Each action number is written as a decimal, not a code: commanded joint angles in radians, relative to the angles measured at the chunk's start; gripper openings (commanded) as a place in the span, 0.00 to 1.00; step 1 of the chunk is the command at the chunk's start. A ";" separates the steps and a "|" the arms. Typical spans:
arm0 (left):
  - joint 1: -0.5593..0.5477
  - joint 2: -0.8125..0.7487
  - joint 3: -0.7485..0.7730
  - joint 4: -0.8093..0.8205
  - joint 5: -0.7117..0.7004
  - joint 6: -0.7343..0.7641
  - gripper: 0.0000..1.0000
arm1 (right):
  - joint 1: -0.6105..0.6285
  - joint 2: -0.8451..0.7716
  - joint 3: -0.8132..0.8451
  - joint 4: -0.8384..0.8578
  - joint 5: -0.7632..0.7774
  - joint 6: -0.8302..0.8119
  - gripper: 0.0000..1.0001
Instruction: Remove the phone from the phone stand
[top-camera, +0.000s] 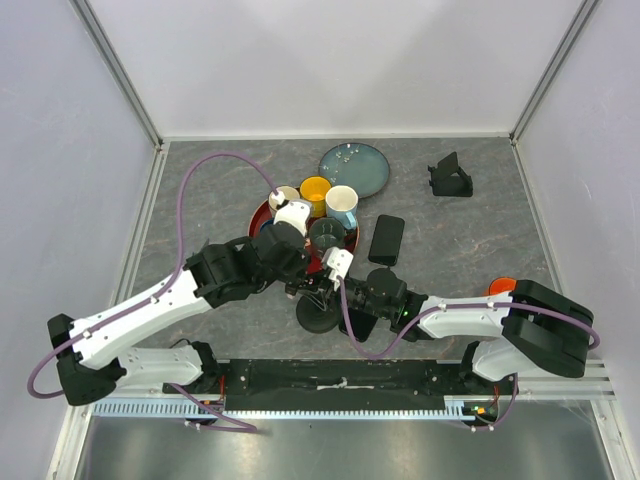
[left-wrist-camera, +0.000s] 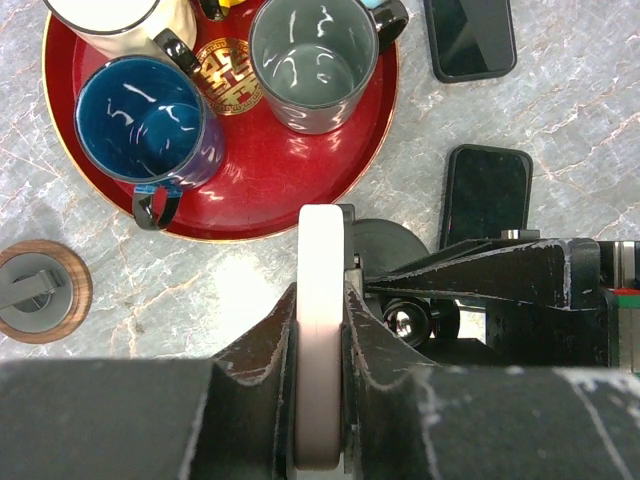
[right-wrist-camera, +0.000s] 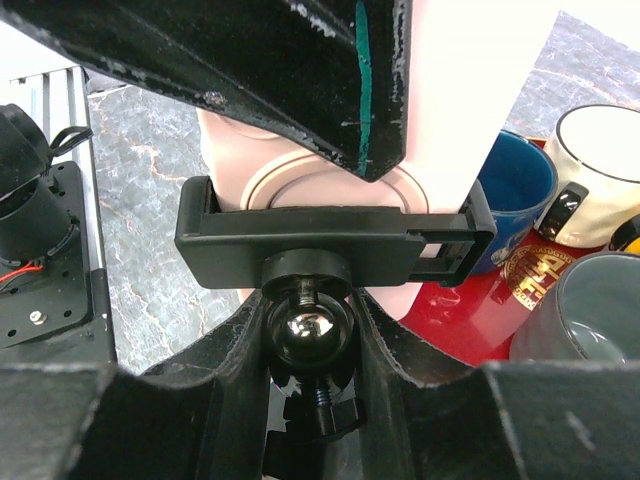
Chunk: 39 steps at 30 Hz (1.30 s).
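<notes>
A pale pink phone (left-wrist-camera: 320, 330) stands on edge in the clamp of the black phone stand (right-wrist-camera: 330, 235). My left gripper (left-wrist-camera: 320, 300) is shut on the phone, one finger on each flat face. My right gripper (right-wrist-camera: 313, 325) is shut on the stand's shiny ball joint (right-wrist-camera: 313, 330) just under the clamp. In the top view both grippers meet above the stand's round base (top-camera: 318, 318), and the phone is hidden between them. The clamp's side arms still wrap the phone (right-wrist-camera: 240, 150).
A red tray (top-camera: 262, 212) with several mugs lies just behind the grippers, and a teal plate (top-camera: 355, 168) sits beyond it. A black phone (top-camera: 386, 240) lies flat to the right. Another black stand (top-camera: 450, 180) is at the far right. A wooden coaster (left-wrist-camera: 40, 290) lies left.
</notes>
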 joint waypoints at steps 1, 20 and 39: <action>0.064 -0.097 0.053 -0.006 -0.233 0.023 0.02 | -0.006 0.006 -0.053 -0.025 0.021 0.024 0.00; 0.164 -0.134 0.019 0.042 -0.163 0.095 0.02 | -0.006 0.023 -0.077 -0.005 0.031 0.031 0.00; 0.239 -0.208 -0.048 0.140 0.003 0.325 0.02 | -0.007 0.047 -0.074 -0.008 0.034 0.020 0.00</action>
